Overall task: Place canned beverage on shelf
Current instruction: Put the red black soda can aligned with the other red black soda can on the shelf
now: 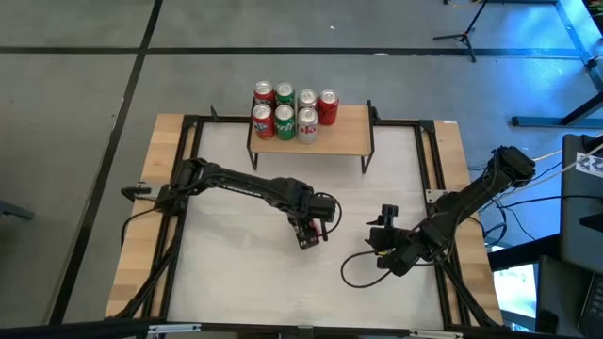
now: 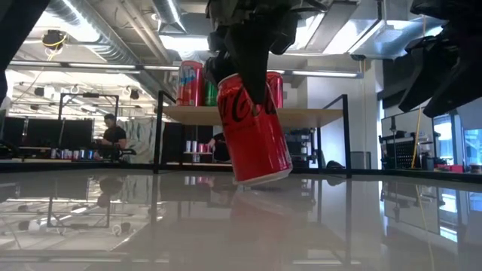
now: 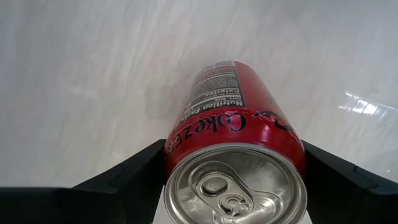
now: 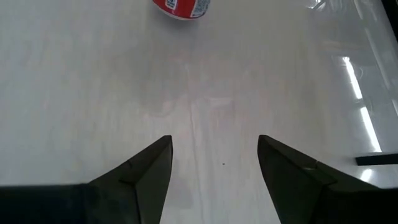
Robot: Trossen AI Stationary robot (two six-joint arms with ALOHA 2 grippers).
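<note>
Pale and glossy, the worktop (image 1: 240, 210) carried the shelf (image 1: 344, 141) at its far edge, a low light-wood board on thin black legs, with seven cans (image 1: 285, 111) crowded onto its left part and bare board on its right part. The left arm reached over the middle of the worktop, its left end effector (image 1: 311, 229) clenched on the red Coke Zero can (image 2: 252, 128), fingers pressing the can's sides just under the top rim in the left wrist view. In the low view the can hung tilted, its base apparently just clear of the surface or barely touching; which of the two could not be told. The right end effector (image 4: 214, 162) waited nearby, fingers spread and holding nothing. The step in hand looked like the lift and carry after the grasp. The next move would call for raising the can above the board's height, bringing it upright, and carrying it away toward the open right part of the shelf. Room there was bounded by the nearest standing can and the shelf's right-hand black leg (image 1: 370, 146), so the approach should come in from the front.
</note>
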